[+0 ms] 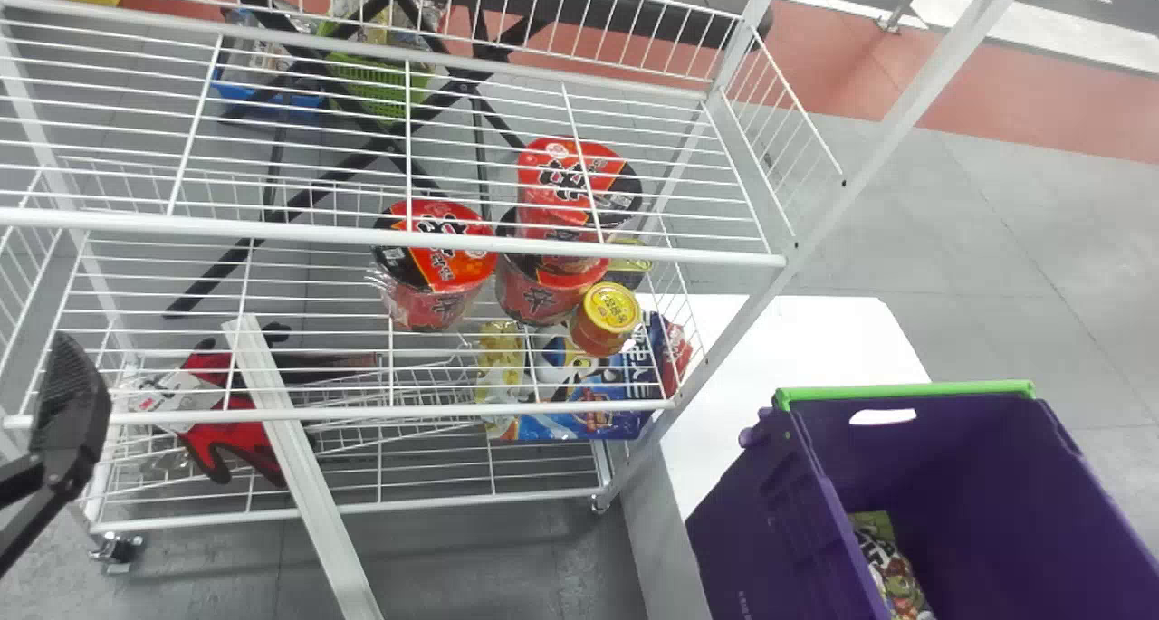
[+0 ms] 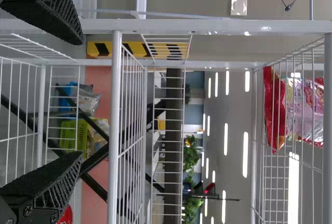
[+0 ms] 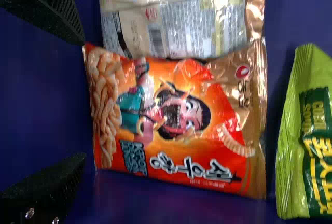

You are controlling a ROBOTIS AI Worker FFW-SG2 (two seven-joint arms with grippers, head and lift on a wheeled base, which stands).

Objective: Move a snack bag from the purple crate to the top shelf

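Note:
My left gripper [image 1: 69,412] is at the left edge of the head view, beside the white wire rack [image 1: 389,229]. In the left wrist view this left gripper [image 2: 81,98] stands open, nothing between its fingers, facing the rack. High on the rack, red and pink bags [image 2: 308,107] lie behind wire. The purple crate [image 1: 987,475] is at the lower right of the head view. Inside it, my right gripper [image 3: 84,99] is open, its fingertips near one end of an orange snack bag [image 3: 171,120]. The bag lies flat, its printed face toward the camera.
In the crate, a silver-backed bag [image 3: 202,24] and a green bag [image 3: 311,136] lie beside the orange one. Red noodle cups [image 1: 435,262] stand on a rack level below. A white post [image 1: 299,475] crosses before the rack. The crate stands by a white surface [image 1: 815,330].

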